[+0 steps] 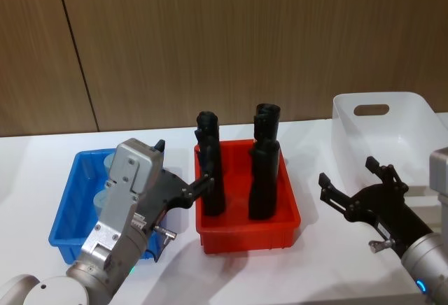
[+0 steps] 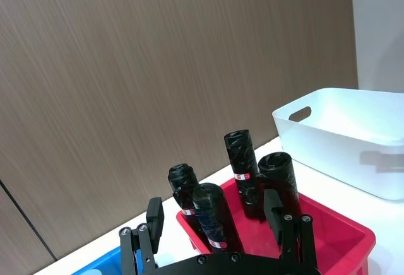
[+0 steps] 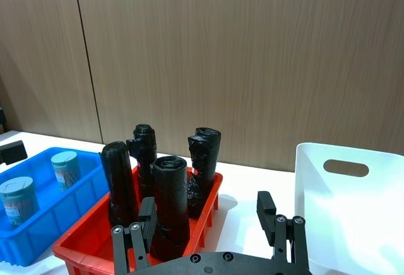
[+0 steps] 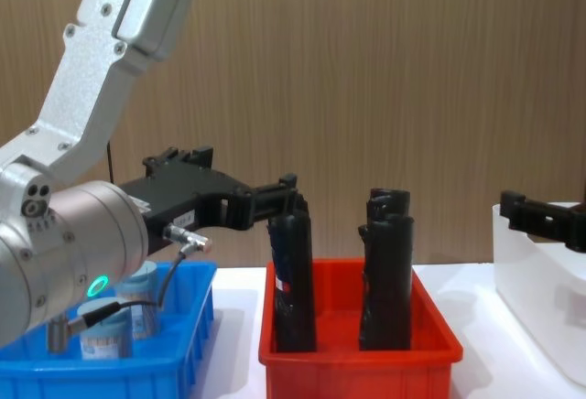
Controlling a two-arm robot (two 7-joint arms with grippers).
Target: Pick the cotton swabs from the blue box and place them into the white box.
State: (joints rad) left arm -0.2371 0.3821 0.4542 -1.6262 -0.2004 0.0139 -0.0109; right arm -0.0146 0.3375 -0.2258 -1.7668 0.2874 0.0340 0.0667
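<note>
- The right wrist view gives you the best look at the cotton swabs (image 3: pixel 65 168). They are two small clear plastic jars with pale blue-grey lids and tan sticks inside. Both stand upright, one just beside the other, in the shallow bright blue plastic box (image 3: pixel 38 240).
- In the head view the left arm (image 1: pixel 129 200) covers much of the blue box. You get only slivers of the jars behind it.
- The chest view shows you the jars from the side, low in the blue box and partly behind the arm's wrist.
- The left gripper (image 1: pixel 183 166) is raised over the blue box's right edge and points towards the shallow red plastic bin (image 1: pixel 245 238). Its fingers are spread wide and hold nothing. One tip is close to the nearest black cylinder, but I can't tell whether it touches.
- The right gripper (image 1: pixel 350 175) is above the white table (image 1: pixel 42 158), between the red bin and the white box. Its fingers are spread wide and hold nothing.
- The red bin sits between the two boxes. Four tall black cylinders (image 1: pixel 210 172) stand upright in it.
- The tall translucent white plastic box (image 1: pixel 381 130) with the oval handle cut-out is on your right. The right wrist view shows bare floor inside it.
</note>
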